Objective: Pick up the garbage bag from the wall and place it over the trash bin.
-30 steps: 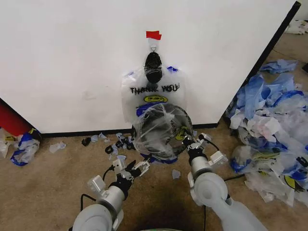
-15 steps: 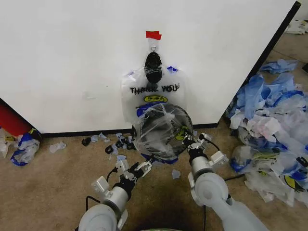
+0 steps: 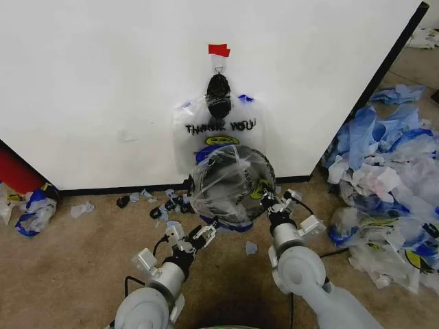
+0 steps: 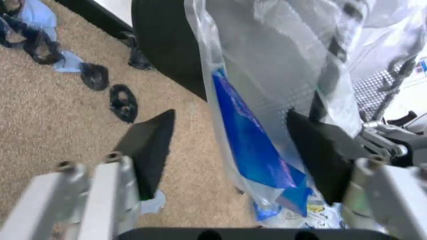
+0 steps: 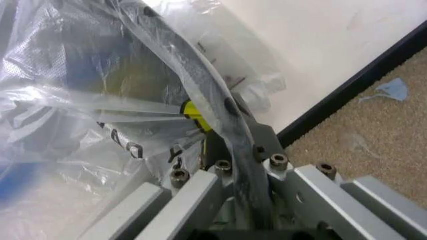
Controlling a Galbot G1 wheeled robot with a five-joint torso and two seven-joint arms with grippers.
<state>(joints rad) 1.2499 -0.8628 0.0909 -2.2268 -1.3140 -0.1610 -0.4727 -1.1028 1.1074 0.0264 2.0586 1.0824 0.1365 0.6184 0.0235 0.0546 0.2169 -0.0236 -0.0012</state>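
Thin see-through plastic garbage bag [image 3: 218,127] with black "THANK YOU" lettering hangs on the big white wall panel [image 3: 103,82], while the small round black mesh trash bin [image 3: 230,184], draped in plastic film, stands on the floor just in front of it. The right gripper [image 3: 269,201] is clamped on the plastic film's edge; the left gripper [image 3: 204,234] gapes around a blue-and-clear fold. I'd worry the left jaws pinch only slippery film, so the bin sags or tips.

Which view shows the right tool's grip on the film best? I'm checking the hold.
The right wrist view: the right tool is shut on the plastic film. The head view shows the whole bin; the left wrist view shows mesh behind the open left tool.
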